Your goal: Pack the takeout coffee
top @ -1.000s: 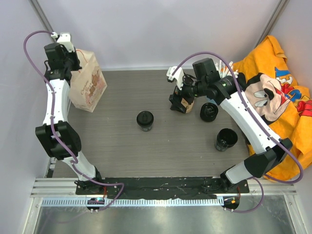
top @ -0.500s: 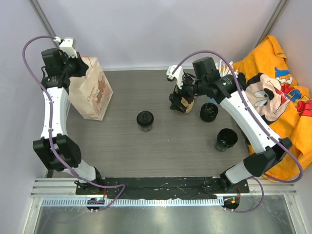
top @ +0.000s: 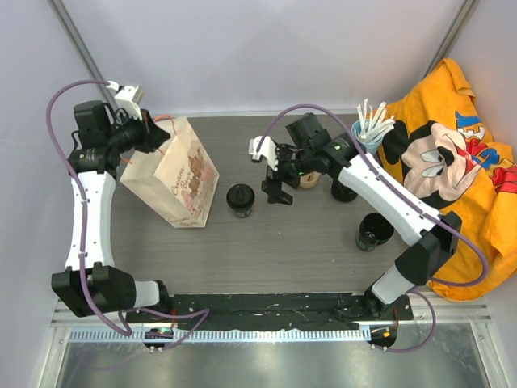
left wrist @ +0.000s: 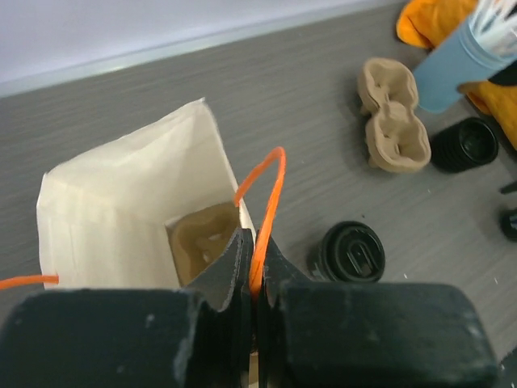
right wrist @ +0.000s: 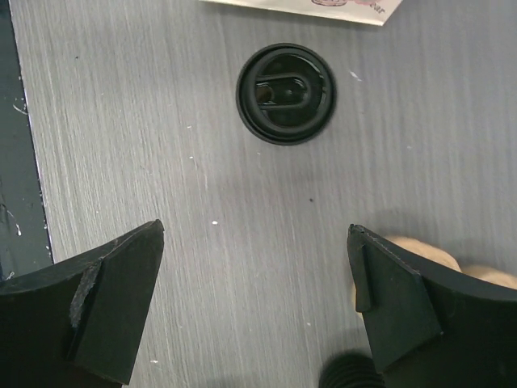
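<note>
Beyond right pincer (right wrist: 254, 234), takeout coffee (right wrist: 285, 94)

The top external camera is looking down from above and behind the arm bases, taking in the whole table (top: 307, 250). The left wrist camera is peering past the left gripper (left wrist: 254, 271) into the paper bag (left wrist: 121, 202) (very close). The right wrist camera is facing straight down past the right gripper (right wrist: 254, 234), well above the tabletop. All three are catching the lidded black cup (top: 240, 198).

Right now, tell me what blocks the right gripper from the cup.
Nothing visible does. The right gripper is open, and only bare table lies between it and the cup.
</note>
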Robot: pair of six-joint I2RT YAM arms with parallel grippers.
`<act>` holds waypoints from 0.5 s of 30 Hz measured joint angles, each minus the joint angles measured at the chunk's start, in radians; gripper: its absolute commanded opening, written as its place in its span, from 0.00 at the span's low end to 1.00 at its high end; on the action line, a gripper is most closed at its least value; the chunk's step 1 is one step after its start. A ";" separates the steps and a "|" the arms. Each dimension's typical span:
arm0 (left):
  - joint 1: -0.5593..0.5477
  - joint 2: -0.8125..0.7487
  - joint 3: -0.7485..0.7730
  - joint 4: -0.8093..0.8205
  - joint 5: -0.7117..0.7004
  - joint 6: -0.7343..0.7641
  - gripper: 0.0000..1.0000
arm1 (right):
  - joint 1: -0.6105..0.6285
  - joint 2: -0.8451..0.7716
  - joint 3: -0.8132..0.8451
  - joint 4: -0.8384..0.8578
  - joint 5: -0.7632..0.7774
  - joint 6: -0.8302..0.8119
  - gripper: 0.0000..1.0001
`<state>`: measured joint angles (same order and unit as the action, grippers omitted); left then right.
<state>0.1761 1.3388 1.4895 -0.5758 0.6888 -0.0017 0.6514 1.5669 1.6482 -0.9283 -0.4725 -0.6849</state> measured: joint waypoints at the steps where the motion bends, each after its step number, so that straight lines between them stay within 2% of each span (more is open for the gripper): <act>1: -0.014 -0.010 -0.015 -0.013 0.006 0.010 0.00 | 0.008 0.010 -0.003 0.005 -0.001 -0.003 1.00; 8: -0.091 -0.028 -0.085 -0.068 0.025 0.060 0.01 | 0.023 0.096 -0.022 0.076 -0.009 0.010 1.00; 11: -0.097 -0.030 -0.089 -0.085 0.034 0.069 0.20 | 0.026 0.097 -0.062 0.132 -0.010 0.032 1.00; 15: -0.097 -0.044 -0.088 -0.095 0.040 0.086 0.51 | 0.043 0.106 -0.079 0.181 -0.013 0.044 0.99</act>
<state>0.0788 1.2945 1.4014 -0.6712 0.7284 0.0841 0.6941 1.6726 1.5688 -0.7471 -0.4850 -0.6407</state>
